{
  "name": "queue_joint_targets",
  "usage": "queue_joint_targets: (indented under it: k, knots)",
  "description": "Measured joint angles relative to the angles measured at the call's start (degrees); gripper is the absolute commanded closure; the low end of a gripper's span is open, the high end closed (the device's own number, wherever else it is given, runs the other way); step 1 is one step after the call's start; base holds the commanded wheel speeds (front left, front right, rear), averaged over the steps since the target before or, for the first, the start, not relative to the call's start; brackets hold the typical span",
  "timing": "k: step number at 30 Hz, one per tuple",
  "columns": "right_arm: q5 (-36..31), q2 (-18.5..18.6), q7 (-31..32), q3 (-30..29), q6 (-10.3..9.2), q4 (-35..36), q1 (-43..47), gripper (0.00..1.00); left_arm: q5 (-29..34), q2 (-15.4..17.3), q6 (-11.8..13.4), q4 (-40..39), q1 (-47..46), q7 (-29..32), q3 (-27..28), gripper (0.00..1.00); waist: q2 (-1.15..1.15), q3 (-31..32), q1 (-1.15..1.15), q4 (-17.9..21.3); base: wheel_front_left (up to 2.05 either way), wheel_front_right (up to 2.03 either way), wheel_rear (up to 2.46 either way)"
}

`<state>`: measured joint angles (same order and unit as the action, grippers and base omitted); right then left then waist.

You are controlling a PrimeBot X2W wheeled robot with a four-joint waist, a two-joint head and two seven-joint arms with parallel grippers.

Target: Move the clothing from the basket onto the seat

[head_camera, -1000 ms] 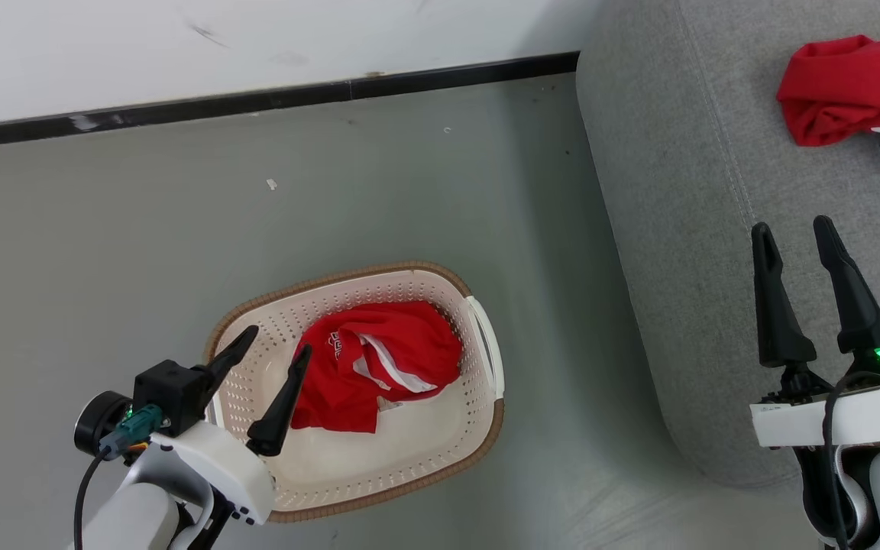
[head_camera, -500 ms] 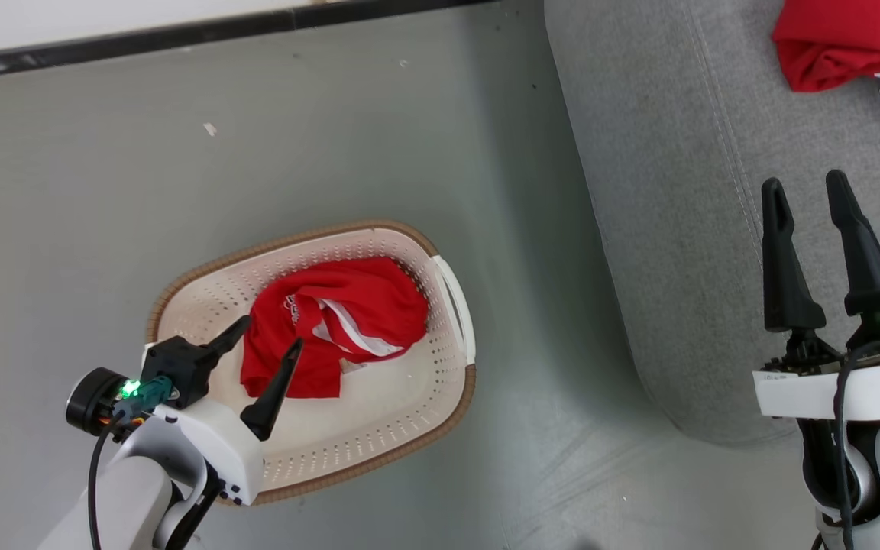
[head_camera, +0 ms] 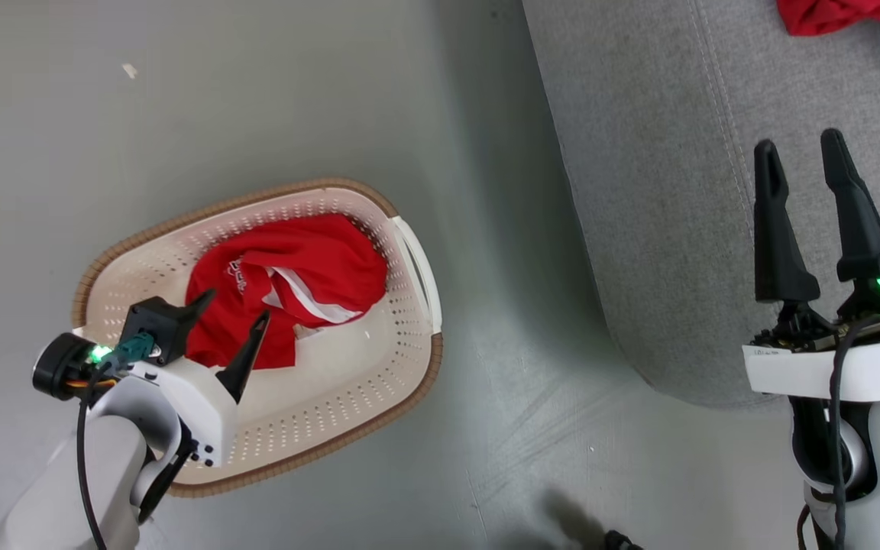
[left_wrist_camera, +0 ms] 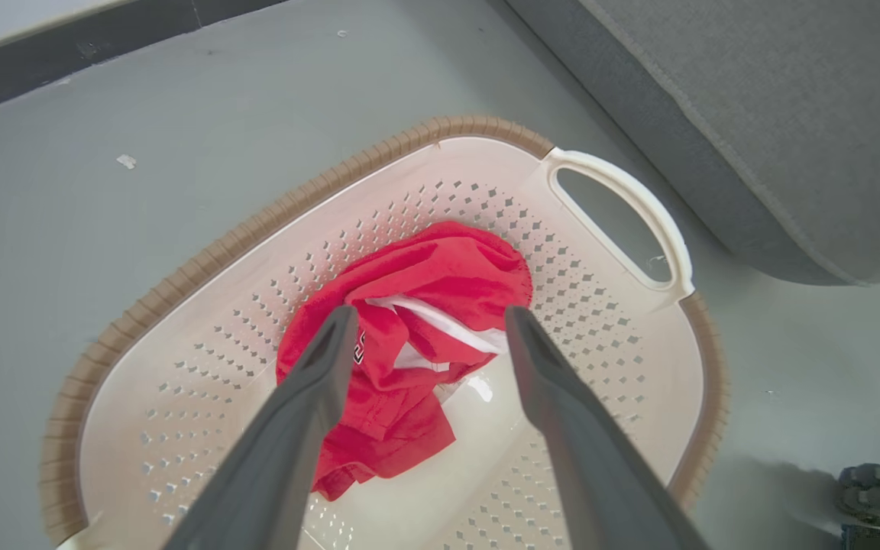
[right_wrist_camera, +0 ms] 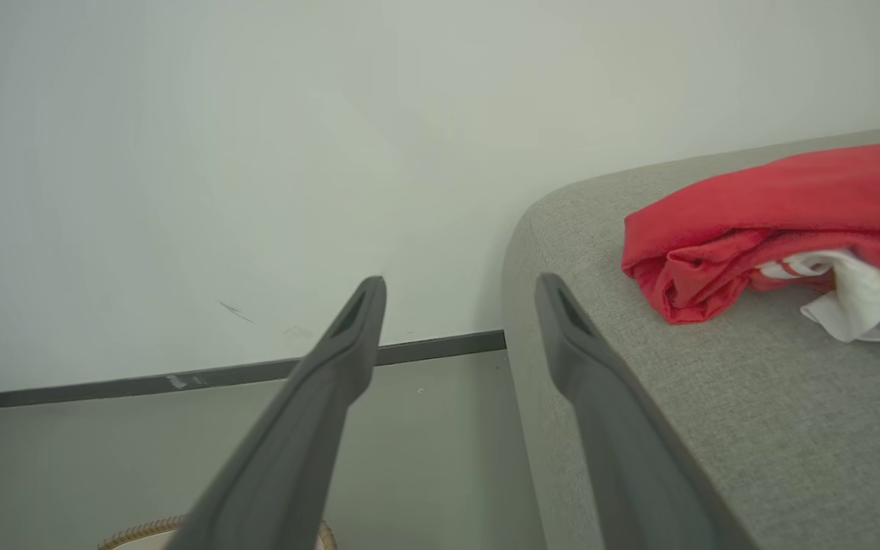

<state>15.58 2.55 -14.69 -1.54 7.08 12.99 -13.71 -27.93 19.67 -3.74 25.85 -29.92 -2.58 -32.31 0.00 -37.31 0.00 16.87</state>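
Currently: crumpled red fabric garment [head_camera: 310, 260] with white stripes, centre-left of frame, inside cream-white perforated plastic basket [head_camera: 348, 389] with brown woven rim. Second red-and-white garment [head_camera: 829, 14], upper right, on grey upholstered seat cushion [head_camera: 654, 191]. Pincers: left gripper [head_camera: 235, 305] spread wide over the basket's garment, empty; right gripper [head_camera: 797, 140] spread wide, empty, over the cushion.

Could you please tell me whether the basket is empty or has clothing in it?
Not empty: one crumpled red garment lies inside the basket. The second garment lies on the seat.
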Motion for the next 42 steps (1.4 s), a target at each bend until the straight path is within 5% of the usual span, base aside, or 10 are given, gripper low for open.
queue_joint_targets:
  k: [13, 42]
  knots:
    - [0.6, -0.2, 0.0, 2.3, 0.00, 0.9, -4.2, 0.00, 6.0, 3.2, -0.5, 4.9, -5.7, 0.8, -2.6, 0.00, 0.00, -6.3, 0.00, 3.1, 0.00, 0.00, 0.00]
    - [6.8, -0.2, 0.0, 4.5, 0.00, 1.2, -11.0, 0.00, 3.8, 0.1, 1.2, 14.5, -14.5, 2.8, 0.6, 0.00, 0.00, -15.6, 0.00, 8.9, 0.00, 0.00, 0.00]
